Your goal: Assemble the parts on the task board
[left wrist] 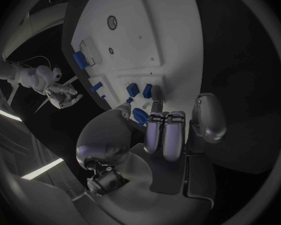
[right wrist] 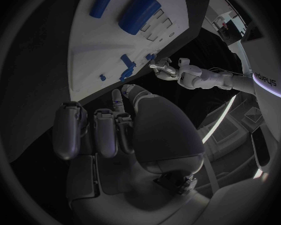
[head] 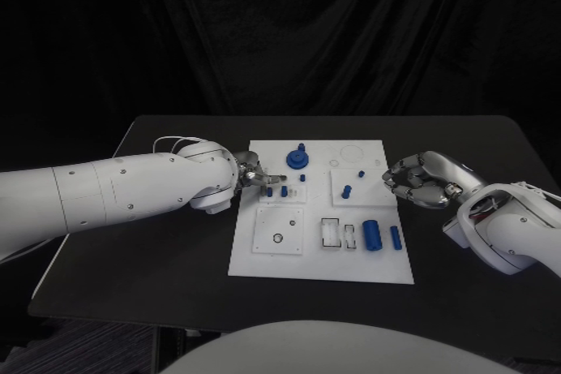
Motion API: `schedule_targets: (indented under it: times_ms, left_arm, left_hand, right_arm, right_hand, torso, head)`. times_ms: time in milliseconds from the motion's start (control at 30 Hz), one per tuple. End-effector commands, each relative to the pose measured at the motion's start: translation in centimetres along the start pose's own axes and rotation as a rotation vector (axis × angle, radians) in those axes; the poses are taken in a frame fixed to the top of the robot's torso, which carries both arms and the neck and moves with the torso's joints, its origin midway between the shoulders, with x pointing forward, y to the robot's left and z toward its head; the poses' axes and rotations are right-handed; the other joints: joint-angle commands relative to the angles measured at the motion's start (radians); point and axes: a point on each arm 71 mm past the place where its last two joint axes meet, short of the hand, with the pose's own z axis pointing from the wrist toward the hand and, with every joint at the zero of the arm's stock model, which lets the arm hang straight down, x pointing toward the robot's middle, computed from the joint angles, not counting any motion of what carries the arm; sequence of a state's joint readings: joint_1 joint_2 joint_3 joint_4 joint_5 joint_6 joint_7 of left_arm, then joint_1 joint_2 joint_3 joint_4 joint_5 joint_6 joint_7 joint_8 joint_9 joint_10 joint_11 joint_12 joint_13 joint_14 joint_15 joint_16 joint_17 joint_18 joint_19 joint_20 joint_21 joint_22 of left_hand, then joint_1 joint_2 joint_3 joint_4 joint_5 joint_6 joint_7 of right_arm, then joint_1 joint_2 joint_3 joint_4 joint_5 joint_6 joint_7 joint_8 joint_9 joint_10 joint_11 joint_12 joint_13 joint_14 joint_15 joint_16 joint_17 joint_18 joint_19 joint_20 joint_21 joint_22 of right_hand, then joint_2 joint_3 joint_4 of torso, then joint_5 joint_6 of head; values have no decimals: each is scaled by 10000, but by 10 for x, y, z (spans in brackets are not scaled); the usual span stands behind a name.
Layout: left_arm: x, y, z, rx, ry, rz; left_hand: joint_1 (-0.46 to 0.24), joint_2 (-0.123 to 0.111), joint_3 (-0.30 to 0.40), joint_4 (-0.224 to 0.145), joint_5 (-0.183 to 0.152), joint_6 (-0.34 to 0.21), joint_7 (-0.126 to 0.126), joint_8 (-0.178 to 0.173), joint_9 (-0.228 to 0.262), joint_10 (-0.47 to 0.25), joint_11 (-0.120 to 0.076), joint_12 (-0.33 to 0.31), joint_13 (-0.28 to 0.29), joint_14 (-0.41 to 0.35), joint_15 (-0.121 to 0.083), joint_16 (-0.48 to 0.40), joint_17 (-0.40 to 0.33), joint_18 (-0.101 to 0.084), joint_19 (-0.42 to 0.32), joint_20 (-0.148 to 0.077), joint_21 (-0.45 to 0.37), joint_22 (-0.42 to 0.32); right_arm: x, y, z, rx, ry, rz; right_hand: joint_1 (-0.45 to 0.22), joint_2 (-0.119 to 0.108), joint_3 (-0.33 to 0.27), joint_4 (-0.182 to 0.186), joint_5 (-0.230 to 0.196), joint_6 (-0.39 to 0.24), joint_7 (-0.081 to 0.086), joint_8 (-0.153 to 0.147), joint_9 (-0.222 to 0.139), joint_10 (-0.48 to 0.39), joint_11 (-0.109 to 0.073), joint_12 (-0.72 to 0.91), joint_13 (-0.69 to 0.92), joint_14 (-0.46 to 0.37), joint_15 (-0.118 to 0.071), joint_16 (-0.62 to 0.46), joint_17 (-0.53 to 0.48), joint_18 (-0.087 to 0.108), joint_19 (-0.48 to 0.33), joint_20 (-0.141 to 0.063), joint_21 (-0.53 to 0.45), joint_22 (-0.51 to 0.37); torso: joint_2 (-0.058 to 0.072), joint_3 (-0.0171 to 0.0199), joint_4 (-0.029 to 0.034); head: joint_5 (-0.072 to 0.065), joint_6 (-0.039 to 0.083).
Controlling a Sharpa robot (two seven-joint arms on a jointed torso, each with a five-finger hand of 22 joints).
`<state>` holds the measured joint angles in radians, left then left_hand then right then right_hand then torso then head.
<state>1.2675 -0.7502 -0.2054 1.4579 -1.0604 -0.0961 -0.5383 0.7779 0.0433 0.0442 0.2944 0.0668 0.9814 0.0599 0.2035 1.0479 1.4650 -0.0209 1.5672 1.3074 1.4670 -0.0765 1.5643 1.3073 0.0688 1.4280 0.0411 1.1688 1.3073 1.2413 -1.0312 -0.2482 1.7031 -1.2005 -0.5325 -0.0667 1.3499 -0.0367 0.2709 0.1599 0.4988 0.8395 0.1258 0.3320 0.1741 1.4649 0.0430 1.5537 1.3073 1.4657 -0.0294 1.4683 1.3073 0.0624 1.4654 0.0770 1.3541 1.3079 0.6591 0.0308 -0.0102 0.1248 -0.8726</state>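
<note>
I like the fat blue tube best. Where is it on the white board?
In the head view, the fat blue cylinder lies on the task board, in its near right part, beside a thinner blue rod, closer to the right hand.

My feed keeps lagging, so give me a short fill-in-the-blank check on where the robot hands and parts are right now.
1. The task board is coloured ____.
2. The left robot hand reaches over the board's ____ edge.
3. The right robot hand holds ____.
4. The big round part is coloured ____.

Missing words: white; left; nothing; blue
</note>
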Motion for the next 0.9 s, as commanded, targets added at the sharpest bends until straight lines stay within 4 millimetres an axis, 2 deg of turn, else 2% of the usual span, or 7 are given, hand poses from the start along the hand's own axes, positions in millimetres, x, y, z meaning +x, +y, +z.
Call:
schedule_targets:
  times_ms: [33, 467, 533, 600, 700, 767, 900]
  left_arm:
    - [4, 7, 2, -212, 147, -8]
    - [-21, 0, -9, 2415, -3104, -36]
    - [-25, -3, -14, 3151, -3747, -59]
    - [-28, -6, -18, 3844, -4254, -50]
    - [-32, -9, -23, 4597, -4660, 48]
    - [-38, -14, -26, 5397, -4967, 258]
    - [-43, -22, -26, 6290, -4810, 672]
  left_hand:
    - [-62, 210, -235, -6, 92, -22, -52, 178, 137, 1058, 35, 36, 2634, 1038, 50, 65, 2635, 135, -66, -8, -26, 1545]
    - [772, 831, -1515, -24, 261, -409, -157, 1457, 1351, 1058, -38, 36, 2634, 1038, 3, 65, 2635, 112, -62, -59, 101, 1584]
    - [1429, 828, -1716, -55, 683, -960, -20, 1573, 1542, 598, 110, -608, 2320, 1010, 143, 22, 2580, 210, -486, 48, -554, 1424]
    - [2512, 719, -1952, -39, 1352, -1598, 232, 1729, 1710, -997, 384, -2539, 1384, 195, 442, -875, 1456, 324, -1317, 274, -1424, 1223]
    - [3260, 710, -2062, -28, 1735, -2015, 421, 1820, 1768, -2783, 623, -4306, 542, -1068, 687, -1829, 279, 482, -2409, 438, -2613, 922]
    - [4630, 712, -2067, -33, 2202, -2861, 865, 1469, 1330, -7030, 1173, -7846, -1192, -5241, 1271, -4483, -2721, 572, -4663, 744, -4567, 437]
    - [5759, 742, -1877, -11, 2215, -3055, 1065, 1357, 880, -7926, 1468, -8680, -2035, -6519, 1556, -5066, -3664, 570, -5636, 895, -5030, 280]
  right_arm:
    - [0, -1, 0, 101, 51, -13]
    - [0, -1, -1, 74, 19, -15]
    - [0, -1, -1, 77, 13, -18]
    - [0, -2, -1, 80, 10, -21]
    - [0, -2, -1, 85, 8, -24]
    - [0, -2, 0, 88, 6, -27]
    - [0, -2, 0, 71, -15, -24]
  right_hand:
    - [-27, -25, 41, -3, 40, -55, 11, -41, 12, 570, 2, -32, 2068, 794, -26, -60, 1542, -41, 173, -41, -30, 1506]
    - [-27, -25, 41, -3, 40, -55, 11, -41, 12, 570, 2, -32, 2068, 794, -26, -60, 1542, -41, 173, -41, -30, 1506]
    - [-27, -25, 41, -3, 40, -55, 11, -41, 12, 570, 2, -32, 2068, 794, -26, -60, 1542, -41, 173, -41, -30, 1506]
    - [-27, -25, 41, -3, 40, -55, 11, -41, 12, 570, 2, -32, 2068, 794, -26, -60, 1542, -41, 173, -41, -30, 1506]
    - [-27, -25, 41, -3, 40, -55, 11, -41, 12, 570, 2, -32, 2068, 794, -26, -60, 1542, -41, 173, -41, -30, 1506]
    - [-27, -25, 41, -3, 40, -55, 11, -41, 12, 570, 2, -32, 2068, 794, -26, -60, 1542, -41, 173, -41, -30, 1506]
    - [-42, -28, 45, 5, 45, -60, 12, -42, 13, 570, 4, -32, 2068, 796, -24, -52, 1549, -42, 175, -40, -27, 1509]
  torso:
    - [9, -1, 4]
    - [-2, -2, 2]
    - [1, -3, 0]
    - [2, -2, 4]
    - [2, -2, 5]
    - [0, -5, 8]
    - [-1, -8, 9]
  head:
    - [-7, 0]
    - [11, 0]
    - [0, 0]
    - [-21, 0]
    - [-35, 0]
    - [-31, 0]
    - [-23, 0]
